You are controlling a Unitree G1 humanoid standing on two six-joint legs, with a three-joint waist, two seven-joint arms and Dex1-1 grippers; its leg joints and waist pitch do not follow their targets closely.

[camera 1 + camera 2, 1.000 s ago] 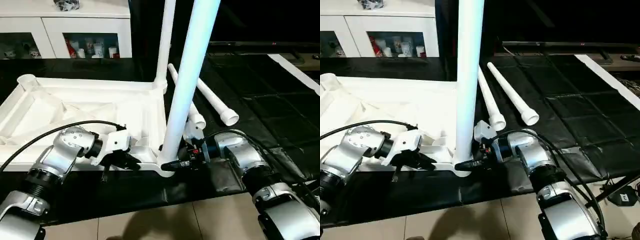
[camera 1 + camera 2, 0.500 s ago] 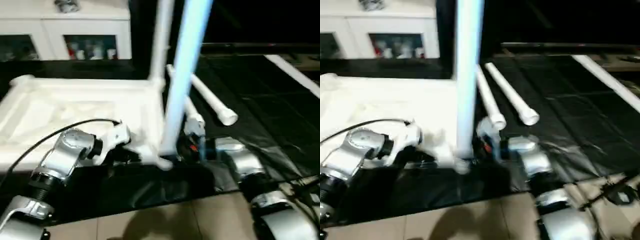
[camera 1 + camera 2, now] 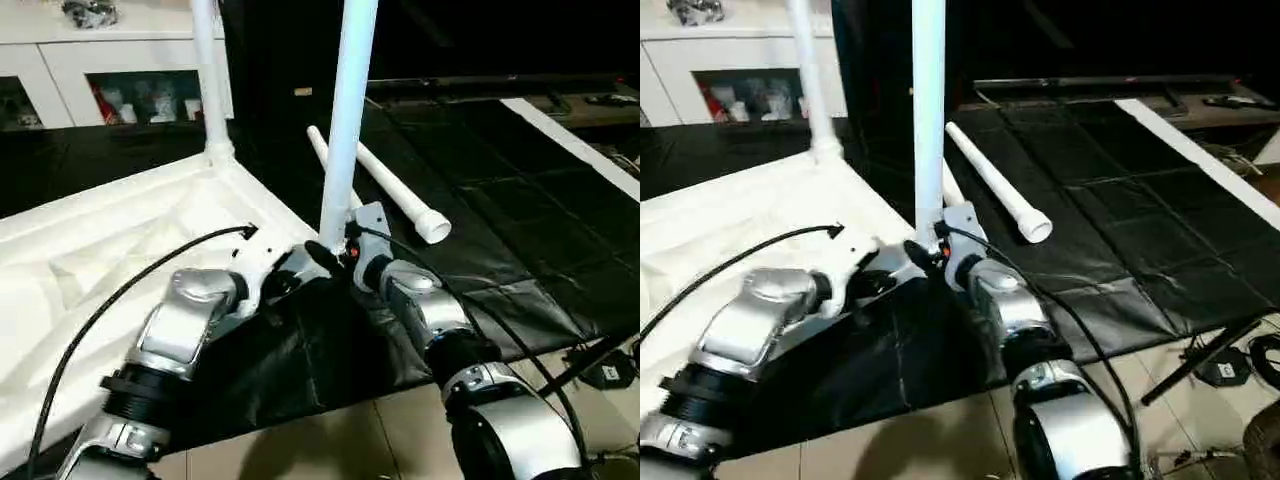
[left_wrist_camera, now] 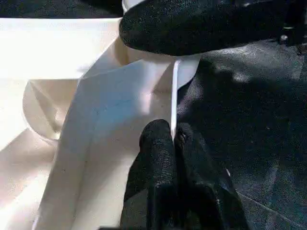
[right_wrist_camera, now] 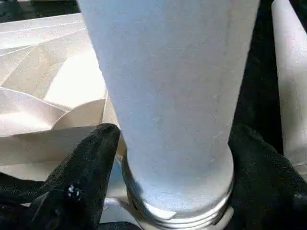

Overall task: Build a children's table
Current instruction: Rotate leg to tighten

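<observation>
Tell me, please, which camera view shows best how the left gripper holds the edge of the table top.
The left wrist view: the left gripper is shut on the thin rim of the table top, close up. The eye views show that gripper only small, beside the upright leg.

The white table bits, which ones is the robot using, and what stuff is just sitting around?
Part of the job:
table top
near upright leg
far upright leg

Just lying about:
loose leg on the mat
white cabinet
black mat
</observation>
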